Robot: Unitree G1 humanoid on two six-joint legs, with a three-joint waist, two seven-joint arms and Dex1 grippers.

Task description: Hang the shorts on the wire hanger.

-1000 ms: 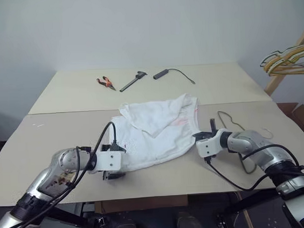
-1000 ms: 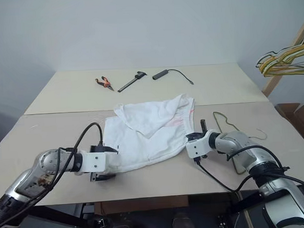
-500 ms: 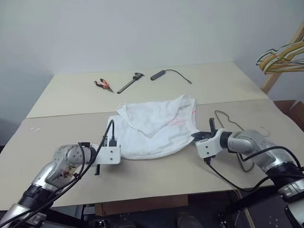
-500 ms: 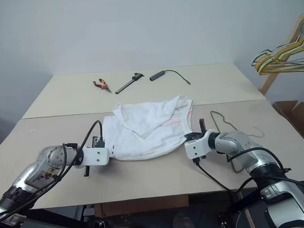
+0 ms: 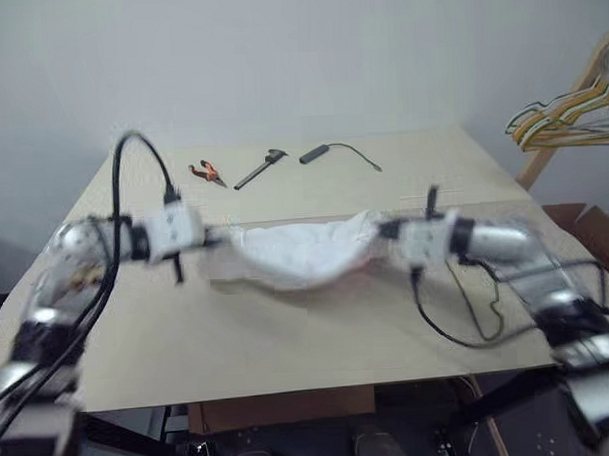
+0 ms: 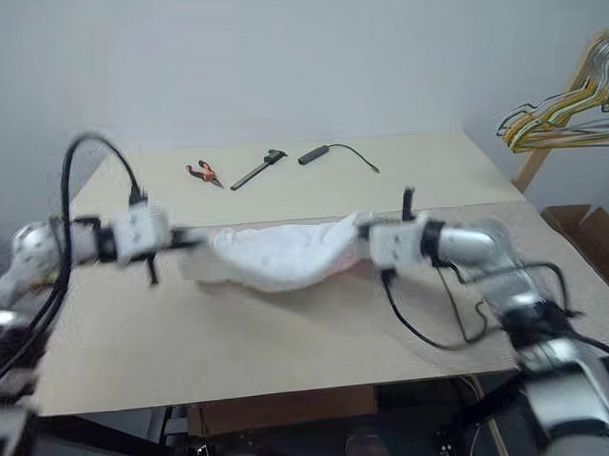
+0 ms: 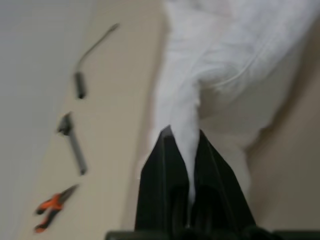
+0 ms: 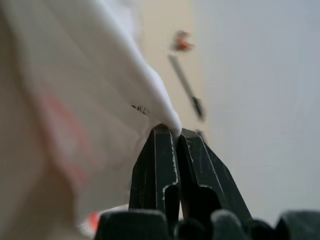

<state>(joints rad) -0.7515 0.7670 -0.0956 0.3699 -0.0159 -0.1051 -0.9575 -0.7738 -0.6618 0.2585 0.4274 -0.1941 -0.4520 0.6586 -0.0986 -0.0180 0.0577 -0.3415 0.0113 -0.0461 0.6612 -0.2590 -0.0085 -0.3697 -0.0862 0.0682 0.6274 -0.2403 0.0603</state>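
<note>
The white shorts [image 5: 300, 251] sag in a shallow curve above the table, stretched between my two grippers. My left gripper [image 5: 211, 237] is shut on one bunched end of the fabric [image 7: 184, 125]; in the left wrist view both black fingers [image 7: 165, 165] pinch it. At the other end, near the pink-red marks, my right gripper [image 5: 385, 228] is shut on an edge [image 8: 165, 117]. The wire hanger [image 5: 494, 299] lies on the table under my right arm, blurred and partly hidden.
At the table's far side lie orange-handled pliers [image 5: 210, 171], a dark tool [image 5: 259, 169] and a black device with a cord [image 5: 322, 151]. A bunch of yellow, green and orange hangers [image 5: 569, 119] hangs from a wooden stand at the far right.
The left gripper closed on the shorts' edge. Both grippers then rose and moved away from me, lifting the shorts off the table. The view has shifted too.
</note>
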